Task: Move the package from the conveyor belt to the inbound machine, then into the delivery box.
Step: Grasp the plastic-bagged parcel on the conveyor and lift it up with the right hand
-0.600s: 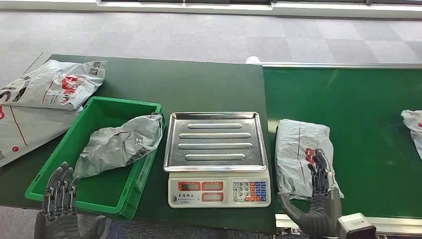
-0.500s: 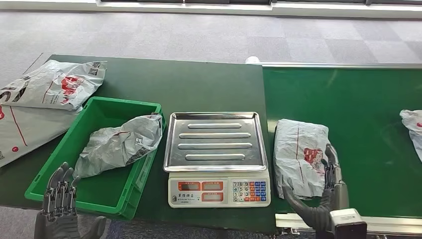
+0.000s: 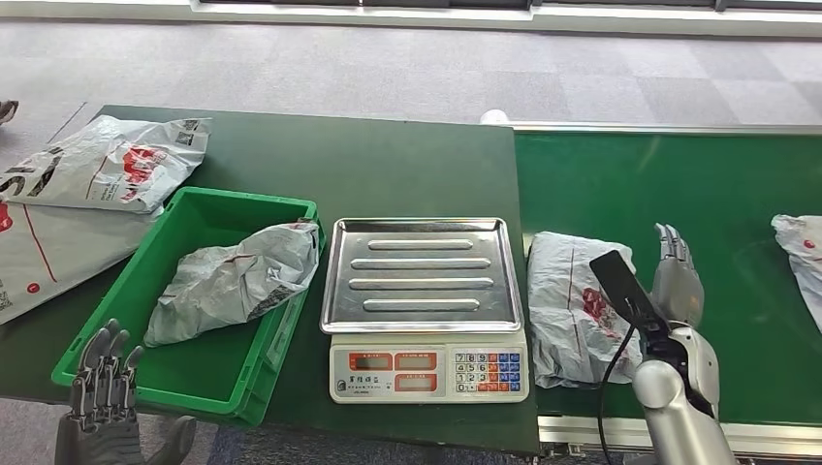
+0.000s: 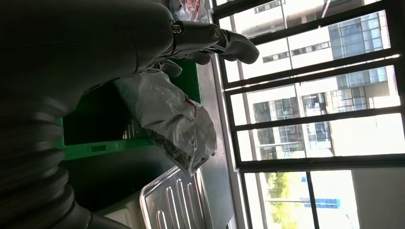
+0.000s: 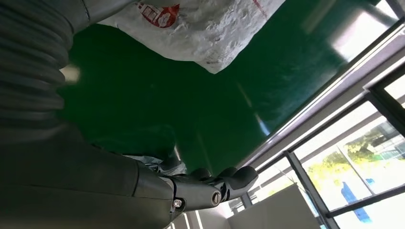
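We see a crinkled, glossy plastic package [image 3: 572, 315] on the matt green belt [image 3: 737, 194], a ribbed, shiny metal scale tray [image 3: 420, 274], and a smooth green plastic box [image 3: 208, 373].

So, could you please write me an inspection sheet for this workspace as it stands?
Surface: dark green table; brighter green conveyor belt on its right.
Job's things: grey package lying on the belt beside the scale, whose steel pan is bare; green box holding a crumpled grey bag.
Clutter: flat mailers at the table's far left; another bag at the belt's right edge.
Hands: right hand over the belt to the right of the package, fingers extended; left hand open, near the box's front corner.
Cables: black cable along the right forearm.
Surroundings: grey carpet; windows in the wrist views.
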Available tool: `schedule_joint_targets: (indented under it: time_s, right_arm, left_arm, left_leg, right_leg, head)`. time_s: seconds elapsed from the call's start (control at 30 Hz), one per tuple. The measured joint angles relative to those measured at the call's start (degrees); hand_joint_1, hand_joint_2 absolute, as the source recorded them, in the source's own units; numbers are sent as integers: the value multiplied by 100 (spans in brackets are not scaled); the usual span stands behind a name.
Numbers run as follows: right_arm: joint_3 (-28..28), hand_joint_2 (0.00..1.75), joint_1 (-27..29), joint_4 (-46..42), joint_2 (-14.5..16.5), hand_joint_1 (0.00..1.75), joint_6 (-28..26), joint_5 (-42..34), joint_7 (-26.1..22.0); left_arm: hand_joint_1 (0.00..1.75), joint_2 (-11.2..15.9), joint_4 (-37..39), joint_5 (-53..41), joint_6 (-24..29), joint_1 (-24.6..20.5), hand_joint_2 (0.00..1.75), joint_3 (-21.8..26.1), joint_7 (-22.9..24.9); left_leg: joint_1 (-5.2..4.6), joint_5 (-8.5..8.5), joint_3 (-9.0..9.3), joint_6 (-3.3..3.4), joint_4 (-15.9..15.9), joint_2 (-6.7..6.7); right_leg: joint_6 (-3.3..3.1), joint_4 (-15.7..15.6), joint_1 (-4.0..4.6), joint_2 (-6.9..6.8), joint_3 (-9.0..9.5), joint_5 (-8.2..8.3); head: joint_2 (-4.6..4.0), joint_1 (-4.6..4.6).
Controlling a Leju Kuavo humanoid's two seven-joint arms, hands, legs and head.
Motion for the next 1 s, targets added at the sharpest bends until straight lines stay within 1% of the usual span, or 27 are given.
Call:
schedule_joint_targets:
  time_s: [0.1, 0.2, 0.27, 0.4, 0.5, 0.6, 0.7, 0.73, 0.83, 0.87, 1.0]
  right_arm:
    - [-4, 175, -139, 322, -25, 0, 69, -15, 134]
    - [-30, 175, -299, 687, -29, 0, 384, -2, 514]
    - [-41, 175, -424, 1057, -32, 0, 566, 148, 663]
    - [-16, 175, -582, 1778, -13, 0, 681, 350, 464]
    - [35, 175, -655, 2140, 22, 0, 749, 389, 349]
    - [121, 175, -777, 2482, 98, 0, 987, 373, 188]
    - [265, 175, -959, 2847, 181, 0, 1291, 401, 203]
    - [313, 175, -1026, 2958, 198, 4, 1373, 418, 233]
    - [459, 175, -1233, 3280, 241, 135, 1540, 439, 287]
    - [504, 175, -1287, 3369, 254, 175, 1582, 434, 293]
    - [652, 175, -1397, 3513, 316, 175, 1634, 396, 273]
  left_arm:
    - [0, 1, 0, 19, 0, 2, 175, 0, 18]
    - [0, 2, 0, 34, -10, 2, 175, 0, 70]
    - [0, 10, 1, 39, -18, -4, 175, 0, 108]
    - [0, 62, 9, 57, -5, -37, 175, 0, 130]
    - [0, 105, 24, 64, 29, -72, 175, 0, 126]
    - [0, 173, 60, 66, 121, -108, 175, -4, 115]
    - [0, 262, 109, 88, 251, -147, 175, -31, 99]
    - [0, 291, 123, 98, 280, -157, 175, -40, 94]
    - [0, 373, 167, 131, 351, -171, 175, -50, 80]
    - [0, 398, 179, 144, 378, -174, 175, -51, 77]
    - [0, 464, 196, 165, 507, -170, 175, -54, 67]
  left_leg:
    - [0, -1, -8, -1, -1, -1]
    - [0, -1, -11, -2, -2, 0]
    - [0, -1, -13, -1, -2, 0]
    - [0, 0, -15, 0, -1, -4]
    - [0, 1, -16, 0, -2, -6]
    - [0, 0, -15, -1, -2, -5]
    - [1, 1, -14, -3, -2, -3]
    - [1, 1, -13, -3, -2, -3]
    - [1, 1, -9, -5, -2, 0]
    - [1, 1, -7, -6, -2, 2]
    - [1, 0, -5, -7, -2, 10]
  right_leg:
    - [0, 0, 1, 0, -7, -1]
    - [0, 0, 1, 1, -11, -1]
    - [0, 0, 0, 0, -11, -1]
    - [0, 0, 0, -5, -10, -1]
    - [0, 1, 0, -7, -10, 0]
    - [0, 1, 3, -5, -12, -1]
    - [-1, 1, 7, -2, -13, -1]
    - [-1, 1, 8, -2, -12, -1]
    - [-2, 1, 10, 2, -10, -1]
    - [-2, 1, 10, 4, -10, -1]
    - [-5, 1, 10, 8, -9, 1]
  head:
    - [0, 0]
    - [0, -1]
    - [0, -1]
    - [0, -1]
    - [0, -1]
    - [0, 0]
    - [0, -1]
    - [0, -1]
    - [0, -1]
    - [0, -1]
    - [0, 0]
